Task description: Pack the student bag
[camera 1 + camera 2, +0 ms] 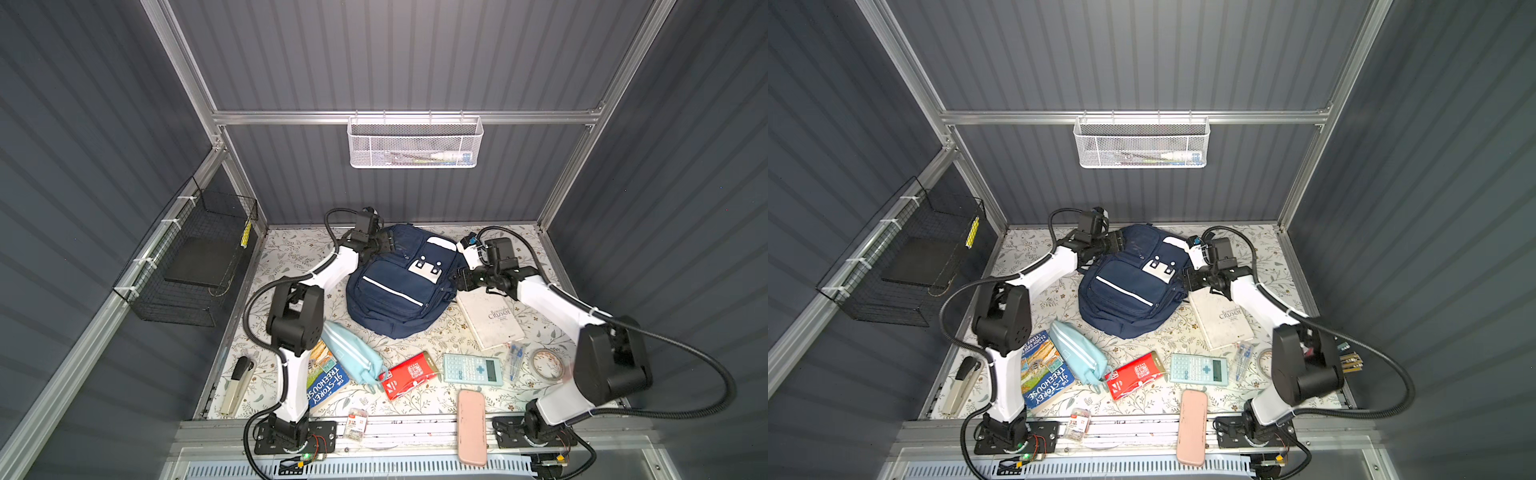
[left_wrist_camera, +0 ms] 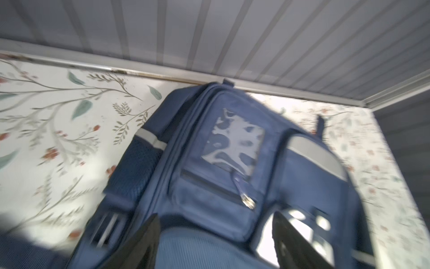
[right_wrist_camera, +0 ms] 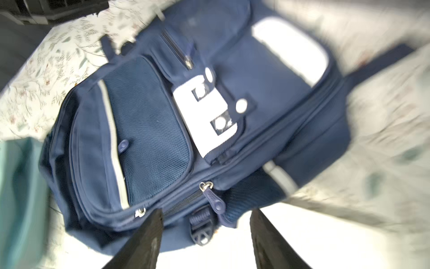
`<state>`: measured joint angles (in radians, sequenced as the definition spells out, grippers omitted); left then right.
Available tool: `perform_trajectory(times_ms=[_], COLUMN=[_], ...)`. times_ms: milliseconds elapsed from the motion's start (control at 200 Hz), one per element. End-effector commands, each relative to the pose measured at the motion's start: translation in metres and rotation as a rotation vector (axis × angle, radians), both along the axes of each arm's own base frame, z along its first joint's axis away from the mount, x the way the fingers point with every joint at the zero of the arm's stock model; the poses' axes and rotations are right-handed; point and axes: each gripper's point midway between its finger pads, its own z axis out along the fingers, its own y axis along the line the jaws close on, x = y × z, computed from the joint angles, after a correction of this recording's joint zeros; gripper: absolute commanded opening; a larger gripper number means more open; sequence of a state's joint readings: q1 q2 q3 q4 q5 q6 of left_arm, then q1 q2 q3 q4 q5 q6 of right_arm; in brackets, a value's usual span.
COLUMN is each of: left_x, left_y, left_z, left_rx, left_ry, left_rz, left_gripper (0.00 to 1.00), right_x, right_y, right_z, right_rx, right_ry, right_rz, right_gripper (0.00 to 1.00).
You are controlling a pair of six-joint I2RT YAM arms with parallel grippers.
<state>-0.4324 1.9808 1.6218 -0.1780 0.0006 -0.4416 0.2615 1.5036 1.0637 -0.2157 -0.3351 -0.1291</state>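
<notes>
The student bag [image 1: 399, 291] [image 1: 1133, 291], a navy backpack with white stripes, lies front up at the back middle of the table in both top views. My left gripper [image 1: 388, 242] [image 1: 1119, 242] sits at the bag's top left corner. In the left wrist view it [image 2: 216, 219] is open, its fingers spread over the bag's [image 2: 221, 186] blue fabric near a zip pull [image 2: 247, 201]. My right gripper [image 1: 459, 282] [image 1: 1187, 280] is at the bag's right side. In the right wrist view it [image 3: 207, 213] is open, with a zip pull [image 3: 217, 205] and a strap buckle [image 3: 201, 230] just ahead of its fingers.
On the near table lie a light blue pouch [image 1: 351, 353], a Treehouse book [image 1: 328, 382], a red packet [image 1: 409, 374], a calculator [image 1: 471, 368], a pink case [image 1: 471, 426], pens [image 1: 514, 359], a tape roll [image 1: 546, 363] and a stapler [image 1: 239, 384]. A Crusoe book [image 1: 492, 320] lies under the right arm.
</notes>
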Motion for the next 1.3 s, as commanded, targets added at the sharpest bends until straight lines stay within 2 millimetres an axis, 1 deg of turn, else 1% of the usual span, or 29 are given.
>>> perform_trajectory(times_ms=[0, 10, 40, 70, 130, 165, 215, 265, 295, 355, 430, 505, 570, 630, 680, 750, 795, 825, 855, 876, 906, 926, 951, 1041, 1161, 1206, 1296], left_x=[-0.046, -0.054, -0.069, -0.081, -0.105, -0.116, -0.128, -0.135, -0.137, -0.138, -0.138, -0.135, -0.129, -0.121, -0.113, -0.102, -0.097, -0.094, -0.093, -0.092, -0.091, -0.091, -0.092, -0.098, -0.108, -0.109, -0.114], left_y=[0.016, 0.020, 0.027, 0.031, 0.042, 0.046, 0.055, 0.072, 0.080, 0.084, 0.081, 0.077, 0.077, 0.080, 0.083, 0.090, 0.093, 0.094, 0.096, 0.096, 0.096, 0.096, 0.095, 0.093, 0.093, 0.094, 0.089], left_z=[0.016, 0.008, -0.001, -0.001, -0.015, -0.020, -0.029, -0.042, -0.049, -0.059, -0.072, -0.082, -0.083, -0.079, -0.076, -0.072, -0.067, -0.063, -0.059, -0.055, -0.051, -0.049, -0.046, -0.041, -0.034, -0.029, -0.027], left_rx=[-0.029, -0.028, -0.043, -0.065, -0.077, -0.070, -0.027, 0.055, 0.077, 0.056, 0.027, 0.020, 0.011, 0.001, -0.008, -0.023, -0.021, -0.012, -0.001, 0.002, 0.002, -0.001, -0.008, -0.031, -0.044, -0.042, -0.078], left_ry=[0.020, 0.037, 0.055, 0.058, 0.093, 0.101, 0.121, 0.162, 0.179, 0.190, 0.208, 0.232, 0.228, 0.218, 0.217, 0.225, 0.216, 0.207, 0.199, 0.193, 0.185, 0.181, 0.177, 0.181, 0.183, 0.178, 0.185], left_rz=[0.016, 0.023, 0.037, 0.046, 0.058, 0.058, 0.060, 0.095, 0.107, 0.111, 0.098, 0.087, 0.086, 0.087, 0.084, 0.084, 0.085, 0.087, 0.087, 0.088, 0.086, 0.085, 0.081, 0.073, 0.064, 0.066, 0.055], left_gripper=[0.72, 0.71, 0.70, 0.69, 0.66, 0.62, 0.57, 0.53, 0.51, 0.51, 0.51, 0.51, 0.51, 0.51, 0.51, 0.51, 0.51, 0.51, 0.51, 0.51, 0.50, 0.50, 0.50, 0.50, 0.49, 0.49, 0.49], right_x=[-0.019, -0.019, -0.020, -0.021, -0.029, -0.033, -0.041, -0.050, -0.057, -0.073, -0.088, -0.098, -0.104, -0.110, -0.116, -0.122, -0.121, -0.118, -0.115, -0.107, -0.101, -0.098, -0.096, -0.086, -0.067, -0.063, -0.045], right_y=[0.001, 0.001, 0.001, 0.001, 0.006, 0.011, 0.016, 0.025, 0.035, 0.057, 0.079, 0.091, 0.098, 0.106, 0.113, 0.121, 0.125, 0.128, 0.131, 0.129, 0.132, 0.135, 0.138, 0.159, 0.196, 0.210, 0.233], right_z=[-0.002, -0.001, 0.002, 0.004, 0.004, 0.003, -0.005, -0.015, -0.020, -0.031, -0.041, -0.053, -0.064, -0.069, -0.071, -0.080, -0.087, -0.092, -0.096, -0.099, -0.102, -0.102, -0.102, -0.091, -0.068, -0.063, -0.054], right_rx=[-0.201, -0.213, -0.240, -0.260, -0.287, -0.300, -0.338, -0.367, -0.378, -0.383, -0.380, -0.362, -0.351, -0.318, -0.297, -0.325, -0.353, -0.372, -0.378, -0.413, -0.422, -0.419, -0.414, -0.364, -0.272, -0.248, -0.196], right_ry=[-0.203, -0.219, -0.264, -0.294, -0.315, -0.313, -0.283, -0.262, -0.264, -0.283, -0.288, -0.239, -0.163, -0.117, -0.110, -0.116, -0.120, -0.121, -0.113, -0.112, -0.108, -0.106, -0.107, -0.150, -0.198, -0.215, -0.242], right_rz=[0.270, 0.284, 0.311, 0.338, 0.417, 0.454, 0.500, 0.541, 0.581, 0.666, 0.751, 0.799, 0.821, 0.836, 0.858, 0.894, 0.904, 0.896, 0.888, 0.859, 0.835, 0.827, 0.822, 0.800, 0.740, 0.729, 0.659], right_gripper=[0.61, 0.61, 0.61, 0.61, 0.60, 0.59, 0.57, 0.56, 0.56, 0.55, 0.53, 0.52, 0.51, 0.51, 0.51, 0.51, 0.51, 0.47, 0.39, 0.32, 0.20, 0.15, 0.12, 0.09, 0.00, 0.00, 0.00])
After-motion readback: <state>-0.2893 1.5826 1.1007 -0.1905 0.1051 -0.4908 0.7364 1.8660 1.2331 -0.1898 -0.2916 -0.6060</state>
